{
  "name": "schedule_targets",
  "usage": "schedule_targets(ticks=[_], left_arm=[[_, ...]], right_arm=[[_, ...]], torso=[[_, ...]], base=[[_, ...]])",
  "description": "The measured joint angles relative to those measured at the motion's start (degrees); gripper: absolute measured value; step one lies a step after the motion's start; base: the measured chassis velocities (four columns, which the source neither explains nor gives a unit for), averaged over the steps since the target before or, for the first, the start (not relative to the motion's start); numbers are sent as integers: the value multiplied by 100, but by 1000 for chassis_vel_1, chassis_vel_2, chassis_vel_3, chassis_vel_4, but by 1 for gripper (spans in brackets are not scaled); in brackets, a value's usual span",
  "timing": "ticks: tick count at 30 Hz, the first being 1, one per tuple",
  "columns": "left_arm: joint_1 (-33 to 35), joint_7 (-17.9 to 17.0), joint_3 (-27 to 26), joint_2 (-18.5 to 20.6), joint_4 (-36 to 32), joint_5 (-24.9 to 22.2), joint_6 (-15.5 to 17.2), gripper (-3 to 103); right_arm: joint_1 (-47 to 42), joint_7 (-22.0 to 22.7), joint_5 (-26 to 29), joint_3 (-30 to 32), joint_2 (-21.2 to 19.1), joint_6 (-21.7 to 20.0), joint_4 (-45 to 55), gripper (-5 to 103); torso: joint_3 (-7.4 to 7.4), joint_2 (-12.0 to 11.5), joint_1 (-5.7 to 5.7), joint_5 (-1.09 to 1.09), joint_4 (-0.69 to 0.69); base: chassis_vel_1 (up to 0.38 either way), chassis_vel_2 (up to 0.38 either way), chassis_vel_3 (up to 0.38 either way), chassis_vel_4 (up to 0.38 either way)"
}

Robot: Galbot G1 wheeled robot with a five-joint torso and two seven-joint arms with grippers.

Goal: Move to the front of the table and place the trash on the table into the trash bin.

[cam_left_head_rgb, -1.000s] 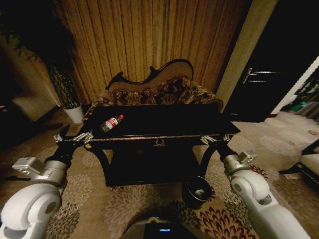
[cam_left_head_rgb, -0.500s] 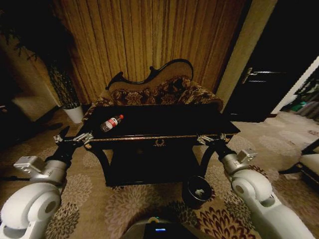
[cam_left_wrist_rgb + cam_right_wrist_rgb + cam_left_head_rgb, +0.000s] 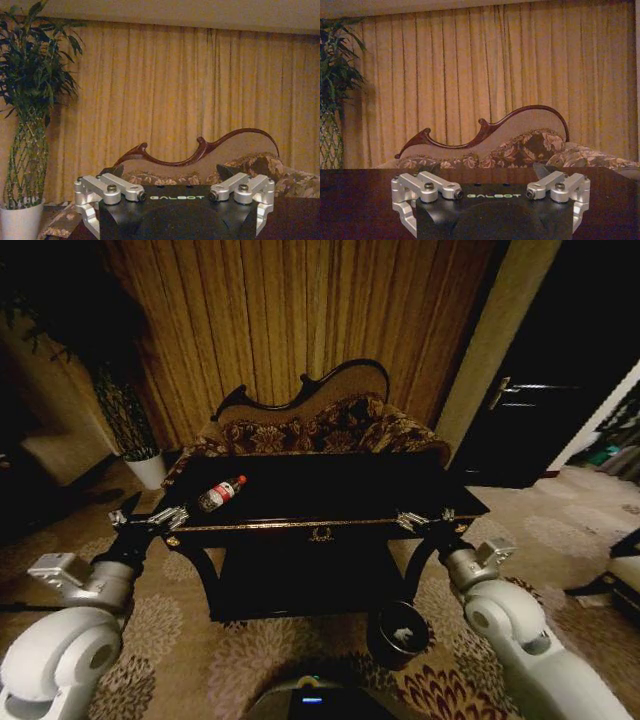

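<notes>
The black table (image 3: 330, 480) with gold trim along its front edge stands straight ahead. On its left part a small clear bottle (image 3: 220, 494) with a red cap and a red-white label lies on its side. The dark round trash bin (image 3: 400, 632) sits on the carpet by the table's front right leg, with a white scrap inside it. My left gripper (image 3: 150, 519) is open and level with the table's front left corner, a short way left of the bottle. At the front right corner my right gripper (image 3: 425, 522) is open too. Each wrist view shows its own gripper (image 3: 170, 172) (image 3: 485, 170) spread wide and empty.
A floral sofa (image 3: 320, 425) with a curved dark frame stands close behind the table, in front of gold curtains. A tall plant in a white pot (image 3: 150, 466) is at the back left. A dark door (image 3: 530, 410) is at the right. Patterned carpet covers the floor.
The whole head view has shifted a little, so the camera has moved: the table and bin sit slightly lower and nearer. Both arms hold the same pose with their grippers open.
</notes>
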Motion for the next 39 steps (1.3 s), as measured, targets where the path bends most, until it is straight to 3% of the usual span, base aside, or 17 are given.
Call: schedule_targets(ticks=[23,31,34,39], left_arm=[[-39,4,15,39,14,2,-2,100],[-554,101,87,716,578,-537,80,100],[-882,322,260,1214,1006,-958,279,100],[-1006,613,431,1348,1327,-1005,395,100]], right_arm=[[4,42,-4,-14,-32,-58,-77,100],[-24,59,3,26,-18,-71,-137,100],[-111,62,-10,60,59,-37,-189,100],[-119,63,-34,47,98,-19,-218,100]], torso=[[0,-1,1,0,0],[0,0,0,-1,-1],[0,0,0,1,-2],[0,0,1,-2,0]], base=[[-101,97,104,-104],[-8,19,18,-19],[0,0,0,0],[0,0,0,0]])
